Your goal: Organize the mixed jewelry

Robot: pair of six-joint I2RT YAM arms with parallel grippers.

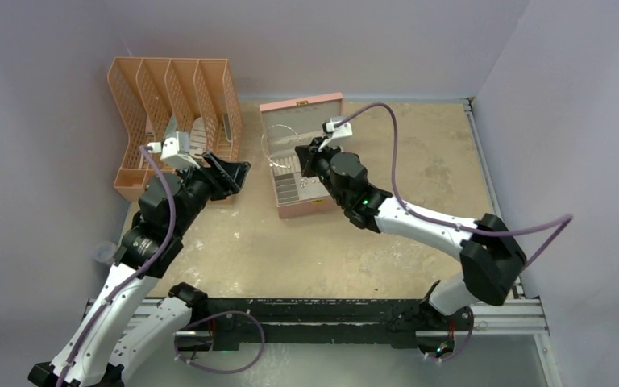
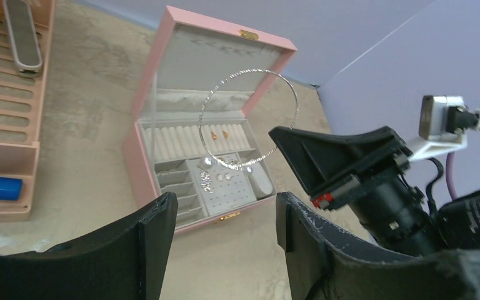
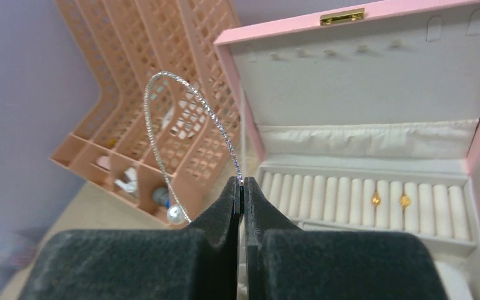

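While my right end effector pinches the silver bangle above the open jewelry box, left end effector open and empty, I'm mid-placement. Next I need to hang it on a hook in the open lid.

Lab test cell: bare partition walls, rail-mounted robot arms.

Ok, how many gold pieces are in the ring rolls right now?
2. The left gold piece and the right gold piece sit next to each other in the ring rolls of the pink box. None seems hidden there.
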